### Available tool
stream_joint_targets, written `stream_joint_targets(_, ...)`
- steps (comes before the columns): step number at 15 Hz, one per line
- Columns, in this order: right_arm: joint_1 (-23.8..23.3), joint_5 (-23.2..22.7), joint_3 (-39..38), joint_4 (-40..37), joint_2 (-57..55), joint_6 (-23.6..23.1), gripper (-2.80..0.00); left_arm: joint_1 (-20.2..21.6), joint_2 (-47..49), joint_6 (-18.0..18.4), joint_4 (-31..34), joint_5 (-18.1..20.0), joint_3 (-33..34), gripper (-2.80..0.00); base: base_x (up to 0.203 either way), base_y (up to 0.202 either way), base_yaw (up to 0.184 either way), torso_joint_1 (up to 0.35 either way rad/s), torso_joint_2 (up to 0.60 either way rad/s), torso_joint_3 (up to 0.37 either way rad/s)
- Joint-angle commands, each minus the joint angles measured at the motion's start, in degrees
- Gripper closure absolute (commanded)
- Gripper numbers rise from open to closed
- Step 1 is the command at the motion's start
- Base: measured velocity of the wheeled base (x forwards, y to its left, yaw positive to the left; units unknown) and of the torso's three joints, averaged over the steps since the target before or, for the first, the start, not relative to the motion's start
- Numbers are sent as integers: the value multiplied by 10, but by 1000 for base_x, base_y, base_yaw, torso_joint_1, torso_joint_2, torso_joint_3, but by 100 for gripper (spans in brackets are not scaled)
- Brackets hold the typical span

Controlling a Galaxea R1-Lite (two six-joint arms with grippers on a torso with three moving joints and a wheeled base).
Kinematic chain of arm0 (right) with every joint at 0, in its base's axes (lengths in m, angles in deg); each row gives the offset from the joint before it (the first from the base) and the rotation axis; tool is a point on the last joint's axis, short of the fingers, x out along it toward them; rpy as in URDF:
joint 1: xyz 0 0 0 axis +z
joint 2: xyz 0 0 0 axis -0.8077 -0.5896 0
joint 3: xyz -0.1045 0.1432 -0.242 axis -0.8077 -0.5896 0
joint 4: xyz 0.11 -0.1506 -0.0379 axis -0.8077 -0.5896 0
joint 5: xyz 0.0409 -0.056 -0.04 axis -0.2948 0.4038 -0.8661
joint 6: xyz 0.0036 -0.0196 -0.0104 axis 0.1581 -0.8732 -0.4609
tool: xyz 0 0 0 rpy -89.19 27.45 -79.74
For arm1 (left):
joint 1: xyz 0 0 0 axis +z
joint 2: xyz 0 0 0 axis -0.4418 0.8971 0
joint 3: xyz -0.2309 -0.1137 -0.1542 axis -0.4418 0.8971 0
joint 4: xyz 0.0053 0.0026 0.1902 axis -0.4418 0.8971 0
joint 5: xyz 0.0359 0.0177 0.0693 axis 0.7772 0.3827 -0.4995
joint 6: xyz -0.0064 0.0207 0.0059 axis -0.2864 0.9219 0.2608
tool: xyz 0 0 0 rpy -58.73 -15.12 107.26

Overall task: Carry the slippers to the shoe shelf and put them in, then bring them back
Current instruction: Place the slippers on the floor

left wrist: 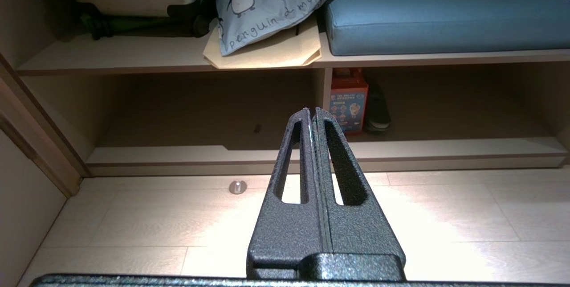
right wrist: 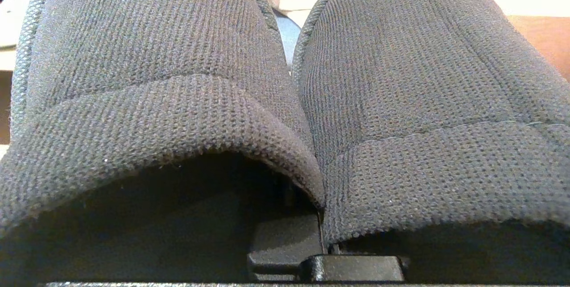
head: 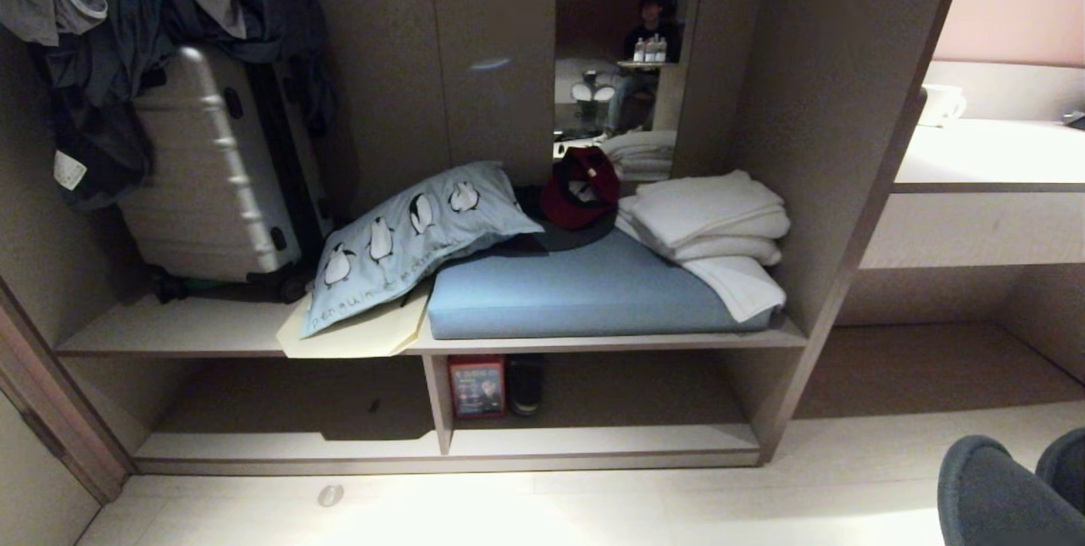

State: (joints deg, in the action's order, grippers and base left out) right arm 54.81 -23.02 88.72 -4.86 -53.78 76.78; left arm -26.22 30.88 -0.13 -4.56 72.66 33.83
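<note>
1. The slippers (right wrist: 285, 100) fill the right wrist view, side by side with toes pointing away and their inner edges touching; in the head view their rounded toes (head: 1009, 491) show at the lower right corner, above the pale floor (head: 542, 504).
2. The right gripper (right wrist: 327, 247) is pressed together on the slippers' inner edges where the two meet; only its dark base shows under the fabric.
3. The left gripper (left wrist: 312, 111) is pressed together and holds nothing; it hangs above the floor and points at the shelf (head: 593, 440).
4. The shelf is the low cubby under the bench board (head: 169, 330), split by an upright divider (head: 436, 402).
5. In the shelf's right compartment, just beside the divider, a red box (head: 477, 387) stands upright, with a lone black shoe (head: 526, 383) just beside it on the far side from the divider.
6. The left compartment holds only a small dark speck.
7. On the bench board a blue cushion (head: 585, 292) lies toward the right end, folded white towels (head: 708, 220) on its right part and a red cap (head: 585, 186) at its back edge.
8. A penguin pillow (head: 407, 241) leans on the cushion's left edge and overhangs a beige sheet (head: 356, 334) at the board's front edge.
9. A silver suitcase (head: 212, 173) stands at the board's left end, under hanging dark clothes (head: 102, 3).
10. A round doorstop (head: 330, 495) sits on the floor before the shelf's left compartment.
</note>
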Motion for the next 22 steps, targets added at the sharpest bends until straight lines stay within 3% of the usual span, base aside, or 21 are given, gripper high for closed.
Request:
stream_joint_targets(1, 0, 0, 0, 0, -1, 0, 0, 0, 0, 0, 0, -1, 0, 0, 0, 0, 0, 0, 0, 0)
stream_joint_targets(4, 0, 0, 0, 0, -1, 0, 0, 0, 0, -2, 0, -1, 0, 0, -74, -67, 0, 4, -2, 1)
stream_joint_targets(11, 0, 0, 0, 0, -1, 0, 0, 0, 0, -2, 0, -1, 0, 0, -186, -195, 3, 2, 3, 1)
stream_joint_targets(22, 0, 0, 0, 0, -1, 0, 0, 0, 1, -1, 0, -1, 0, 0, -7, -167, 2, 1, 1, 2)
